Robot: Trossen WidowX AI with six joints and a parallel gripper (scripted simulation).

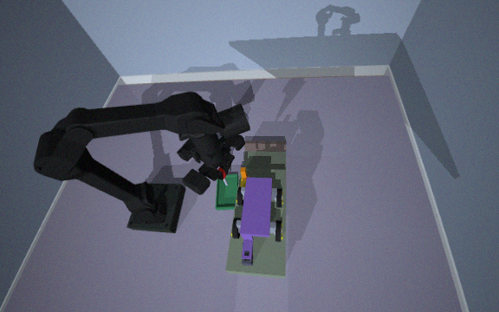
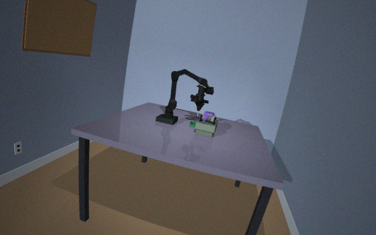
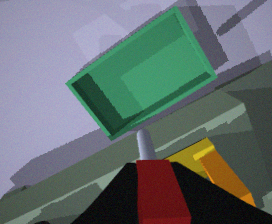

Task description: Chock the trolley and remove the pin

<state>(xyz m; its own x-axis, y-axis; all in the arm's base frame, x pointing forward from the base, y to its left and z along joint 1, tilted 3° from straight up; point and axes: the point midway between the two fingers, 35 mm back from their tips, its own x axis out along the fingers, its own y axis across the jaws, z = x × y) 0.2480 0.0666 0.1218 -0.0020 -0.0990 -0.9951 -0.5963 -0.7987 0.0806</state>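
Observation:
My gripper point(image 1: 221, 170) point(image 2: 199, 109) point(image 3: 151, 171) is shut on the red-headed stop pin point(image 1: 223, 174) point(image 3: 162, 192), with its pale shaft pointing down and out of the fingers. It is held in the air near the green tray point(image 1: 225, 207) point(image 2: 192, 124) point(image 3: 89, 111); in the wrist view the shaft tip shows just outside the rim, on the ramp side. The purple trolley point(image 1: 256, 205) point(image 2: 209, 114) stands on the ramp. The chock, with its orange handle point(image 1: 243, 174) point(image 3: 226, 174), is at the downhill side of the tray-side lower wheel. Whether it touches the wheel is too small to tell.
The grey-green ramp point(image 1: 267, 265) point(image 2: 204, 132) stands beside the tray, with a reddish-brown strip point(image 1: 265, 146) at its far end. The trolley's purple hitch bar point(image 1: 248, 244) extends toward the uphill end. The arm's base point(image 1: 158, 217) point(image 2: 166, 119) is left of the tray.

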